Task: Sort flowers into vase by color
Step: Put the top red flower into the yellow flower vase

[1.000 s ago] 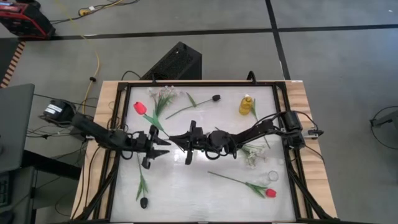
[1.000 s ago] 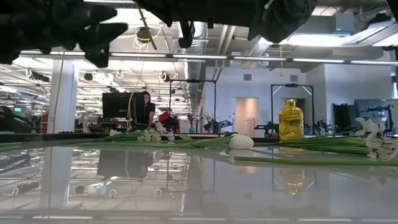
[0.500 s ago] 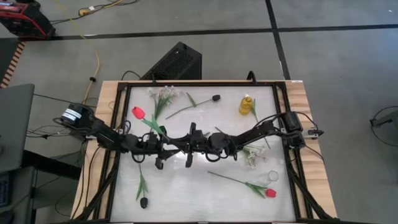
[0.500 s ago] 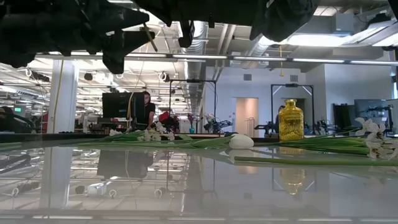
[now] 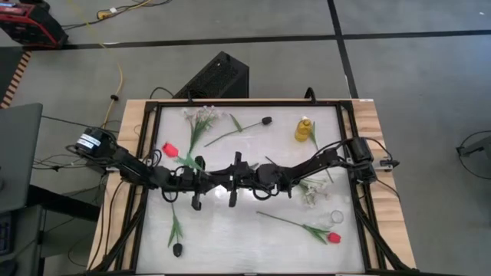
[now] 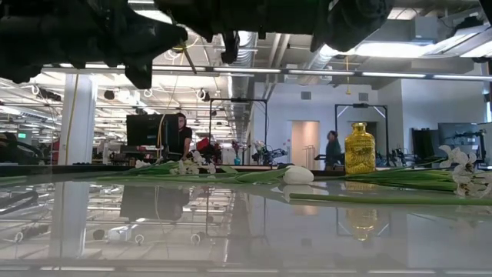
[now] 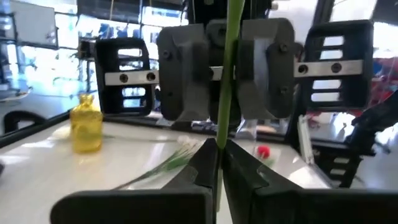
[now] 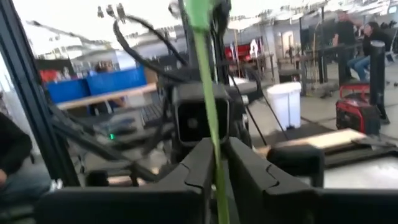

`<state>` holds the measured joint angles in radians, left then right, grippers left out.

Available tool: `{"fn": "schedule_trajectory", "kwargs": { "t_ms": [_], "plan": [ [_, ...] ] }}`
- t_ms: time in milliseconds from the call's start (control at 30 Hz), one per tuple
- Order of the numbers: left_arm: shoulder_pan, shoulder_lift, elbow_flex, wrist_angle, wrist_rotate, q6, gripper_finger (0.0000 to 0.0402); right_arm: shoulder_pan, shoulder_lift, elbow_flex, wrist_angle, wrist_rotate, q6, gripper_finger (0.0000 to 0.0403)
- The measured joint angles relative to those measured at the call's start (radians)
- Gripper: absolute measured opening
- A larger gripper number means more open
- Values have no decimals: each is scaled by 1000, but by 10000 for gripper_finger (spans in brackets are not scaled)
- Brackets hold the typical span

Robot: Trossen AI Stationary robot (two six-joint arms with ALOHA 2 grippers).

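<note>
A red tulip (image 5: 169,149) on a long green stem is held in the air above the middle of the table. My left gripper (image 5: 205,182) reaches in from the table's left and is shut on that stem (image 7: 222,118). My right gripper (image 5: 230,182) faces it from the table's right, close by. Its fingers (image 7: 193,68) stand slightly apart on either side of the same stem (image 8: 208,93), a little higher up. The yellow vase (image 5: 304,129) stands at the far right. A small clear vase (image 5: 336,218) stands at the near right. My left gripper pinches the tulip's green stem (image 7: 219,134) between its two fingers. The fingers come in level from the table's left and lie across the stem. The stem stands steeply, leaning toward the far left, with the flower head up and the whole tulip clear of the table. My right gripper has the stem (image 8: 214,143) between its parted fingers; whether they touch it I cannot tell.
On the table lie a dark tulip (image 5: 266,120), white sprigs (image 5: 201,116) at the far left, white blossoms (image 5: 311,192), a second red tulip (image 5: 332,238) at the near right and a dark tulip (image 5: 177,249) at the near left. A black frame (image 5: 146,153) edges the table.
My left gripper has gone toward the table's right, up to the right gripper, and has shut on the red tulip's stem. The tulip's head has shifted toward the near edge while the stem has stayed between the two grippers.
</note>
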<state>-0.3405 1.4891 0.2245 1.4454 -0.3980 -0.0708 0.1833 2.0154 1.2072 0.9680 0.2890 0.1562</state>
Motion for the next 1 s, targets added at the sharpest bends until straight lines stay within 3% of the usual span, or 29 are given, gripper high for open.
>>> {"fn": "schedule_trajectory", "kwargs": {
  "t_ms": [367,500,1000],
  "plan": [
    [5,-239,0,-457,-118,3,0,-8,-92,10,-377,0,-7,185],
    [5,-305,0,-558,-121,-14,0,-12,-100,10,-392,1,-14,212],
    [9,-312,0,-566,-74,-19,0,-37,-97,10,-370,-3,-34,214]
  ]
}}
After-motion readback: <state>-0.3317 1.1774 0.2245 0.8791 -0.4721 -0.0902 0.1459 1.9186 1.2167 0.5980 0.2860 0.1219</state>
